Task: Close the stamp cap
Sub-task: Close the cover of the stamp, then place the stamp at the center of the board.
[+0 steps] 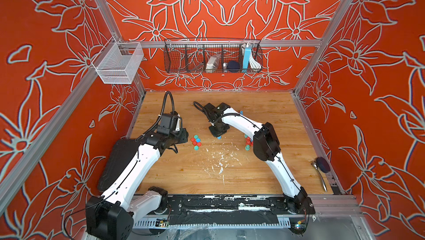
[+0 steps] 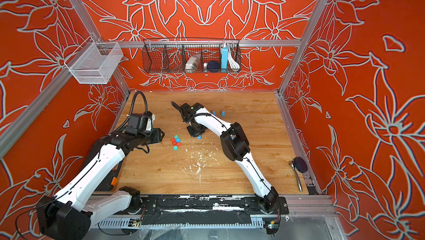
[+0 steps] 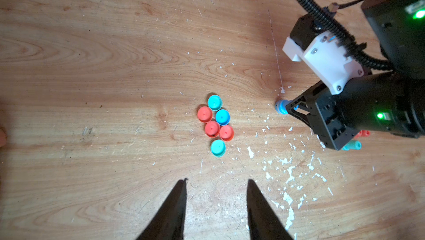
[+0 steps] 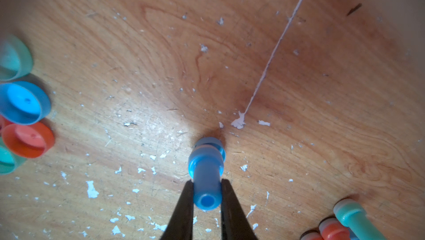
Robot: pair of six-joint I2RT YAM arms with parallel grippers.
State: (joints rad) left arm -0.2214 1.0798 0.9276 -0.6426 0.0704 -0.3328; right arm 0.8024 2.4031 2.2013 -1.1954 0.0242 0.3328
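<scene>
Blue stamp [image 4: 205, 165] clamped in right claw [image 4: 207, 182] | left claw [image 3: 217, 181] slightly parted, holding nothing

Caps [image 1: 195, 143] on table [image 1: 264, 169]; stamp [image 4: 207, 172] nr, to right.

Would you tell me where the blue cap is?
In a top view, the blue cap lies in the cap cluster, between the left gripper and right gripper, nearer the left.

Caps [image 3: 215, 124]: six loose, clustered on table [image 3: 92, 66].
Left gripper [image 3: 217, 181]: spread, empty, short of caps.
Right gripper [image 3: 291, 108]: clamped on blue stamp [image 3: 281, 107], near caps.
</scene>
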